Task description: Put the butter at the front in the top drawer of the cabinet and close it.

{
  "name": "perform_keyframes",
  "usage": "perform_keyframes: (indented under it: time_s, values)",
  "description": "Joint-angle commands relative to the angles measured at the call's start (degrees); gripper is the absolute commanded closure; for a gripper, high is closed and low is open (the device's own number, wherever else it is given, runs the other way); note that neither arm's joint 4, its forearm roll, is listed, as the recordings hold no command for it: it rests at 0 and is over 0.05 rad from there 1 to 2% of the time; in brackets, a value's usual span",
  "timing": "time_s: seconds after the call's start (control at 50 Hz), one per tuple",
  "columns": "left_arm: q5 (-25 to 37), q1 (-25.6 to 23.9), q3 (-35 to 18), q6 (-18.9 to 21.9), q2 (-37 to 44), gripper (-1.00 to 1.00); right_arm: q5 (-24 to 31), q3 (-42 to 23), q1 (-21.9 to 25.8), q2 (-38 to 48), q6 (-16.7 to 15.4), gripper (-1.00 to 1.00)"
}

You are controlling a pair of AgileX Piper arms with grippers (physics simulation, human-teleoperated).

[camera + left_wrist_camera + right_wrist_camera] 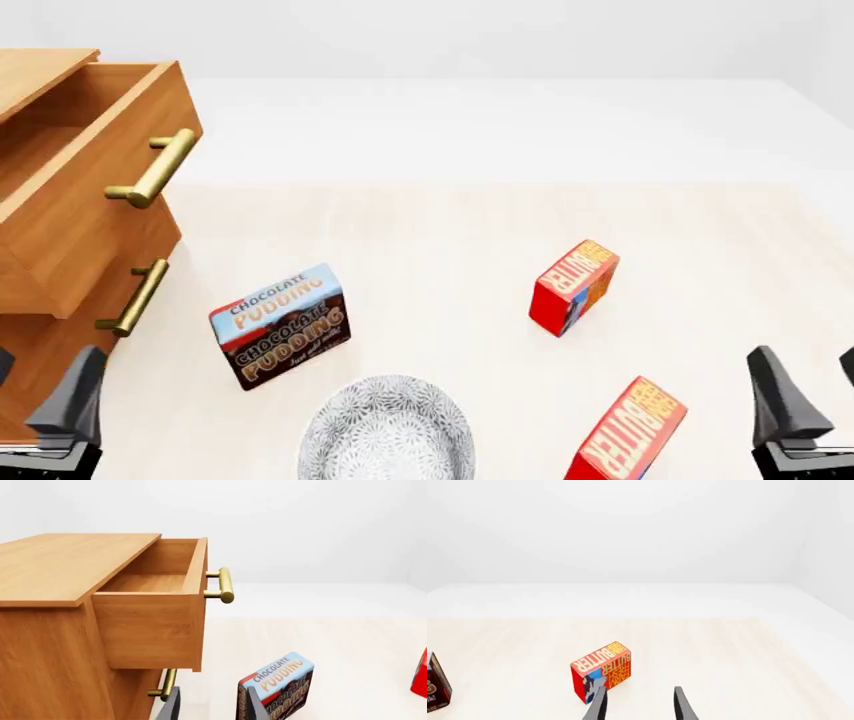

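Top drawer [80, 170] already pulled out of the cabinet [47, 645], nothing inside as far as we see. Butter [627, 435] untouched on the table [441, 240], nearest us, partly cut off. Left gripper [210, 705] and right gripper [639, 705] both spread, holding nothing. Pick, place, close remain.

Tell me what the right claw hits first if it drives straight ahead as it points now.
Probably nothing: the right claw is open and bare table lies ahead between its fingers. A butter carton sits just off one finger and might get clipped; depth is hard to judge.
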Motion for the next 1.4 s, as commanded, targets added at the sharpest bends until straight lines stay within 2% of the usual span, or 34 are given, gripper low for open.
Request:
perform_keyframes:
  time_s: [0.02, 0.22, 0.24, 0.26, 0.3, 0.34, 0.38, 0.52, 0.56, 0.6, 0.64, 0.66, 0.74, 0.8, 0.84, 0.86, 0.88, 0.9, 0.92, 0.94, 0.98, 1.0, 1.02, 1.04, 1.08, 1.1, 1.18, 1.24, 1.34, 1.4]
  values:
    - [-0.3, 0.0, -0.2, 0.0, 0.7, -1.0, -0.1, -0.2, 0.0, 0.4, 0.0, -1.0]
    - [-1.2, 0.0, -0.2, 0.0, 1.6, -1.0, -0.8, -0.2, 0.0, 1.1, 0.0, -1.0]
    - [-22.8, 7.1, -15.2, -2.0, 22.7, -1.0, -1.6, -0.3, 0.0, 2.0, -0.1, -1.0]
    - [-1.2, 0.0, -0.2, 0.0, 1.6, -1.0, -1.0, -0.2, 0.0, 1.4, -0.1, -1.0]
    - [-0.3, 1.5, -0.4, -1.2, 0.0, -1.0, -1.0, -0.2, 0.0, 1.3, -0.1, -1.0]
    - [-0.4, 0.8, -0.9, -2.2, -0.2, -1.0, -1.0, -0.2, 0.0, 1.4, -0.1, -1.0]
    - [1.7, 1.7, -1.8, -0.3, 0.1, -1.0, -1.1, -0.2, 0.0, 1.4, -0.1, -1.0]
    - [2.2, 2.3, -1.3, -0.3, -0.2, -1.0, -0.8, -0.2, 0.0, 1.1, 0.0, -1.0]
    - [2.9, 2.1, -3.0, -0.2, -0.2, -1.0, -0.6, -0.2, 0.0, 0.9, 0.0, -1.0]
    - [6.8, 3.7, -5.6, 1.2, -0.2, -1.0, -0.6, -0.2, 0.0, 0.9, 0.0, -1.0]
    - [7.5, 3.1, -6.7, 0.7, -0.2, -1.0, -0.6, -0.2, 0.0, 0.9, 0.0, -1.0]
    - [11.7, 5.4, -8.6, -0.4, 0.1, -1.0, -0.6, -0.2, 0.0, 0.9, 0.0, -1.0]
    - [18.9, 7.5, -13.2, -0.6, 0.2, -1.0, -0.6, -0.2, 0.0, 0.9, 0.0, -1.0]
    - [20.8, 4.6, -17.5, -2.3, -0.2, -1.0, -0.6, -0.2, 0.0, 0.9, 0.0, -1.0]
    - [20.8, 4.6, -17.5, -2.3, -0.2, -1.0, -0.6, -0.2, 0.0, 0.9, 0.0, -1.0]
    - [26.0, 4.7, -21.3, -1.0, -0.1, -1.0, -0.6, -0.2, 0.0, 0.9, 0.0, -1.0]
    - [26.1, 4.7, -21.3, -1.0, -0.1, -1.0, -0.6, -0.2, 0.0, 0.9, 0.0, -1.0]
    - [28.8, 3.7, -24.3, -1.1, -0.2, -1.0, -0.6, -0.2, 0.0, 0.9, 0.0, -1.0]
    - [28.9, 3.7, -24.3, -1.1, -0.2, -1.0, -0.6, -0.2, 0.0, 0.9, 0.0, -1.0]
    - [30.3, 2.6, -26.1, 1.5, 0.9, -1.0, -0.6, -0.2, 0.0, 0.9, 0.0, -1.0]
    - [30.4, 2.6, -26.1, 1.5, 0.8, -1.0, -0.6, -0.2, 0.0, 0.9, 0.0, -1.0]
    - [31.2, 3.6, -27.7, 1.2, 1.8, -1.0, -0.6, -0.2, 0.0, 0.9, 0.0, -1.0]
    - [33.0, 1.9, -31.5, 4.1, 3.4, -1.0, -0.6, -0.2, 0.0, 0.9, 0.0, -1.0]
    - [32.9, 0.4, -32.3, 4.6, 4.5, -1.0, -0.6, -0.2, 0.0, 0.9, 0.0, -1.0]
    - [33.2, 1.0, -33.1, 4.4, 5.4, -1.0, -0.6, -0.2, 0.0, 0.9, 0.0, -1.0]
    - [33.9, 1.7, -35.4, 5.8, 7.4, -1.0, -0.6, -0.2, 0.0, 0.9, 0.0, -1.0]
    - [35.2, -0.3, -39.0, 5.3, 10.3, -1.0, -0.6, -0.2, 0.0, 0.9, 0.0, -1.0]
    - [36.5, 0.0, -41.3, 6.2, 13.2, -1.0, -0.6, -0.2, 0.0, 0.9, 0.0, -1.0]
    - [37.5, -0.2, -44.3, 5.3, 15.7, -1.0, -0.6, -0.2, 0.0, 0.9, 0.0, -1.0]
    - [38.5, 0.3, -47.2, 4.5, 19.9, -1.0, -0.6, -0.2, 0.0, 0.9, 0.0, -1.0]
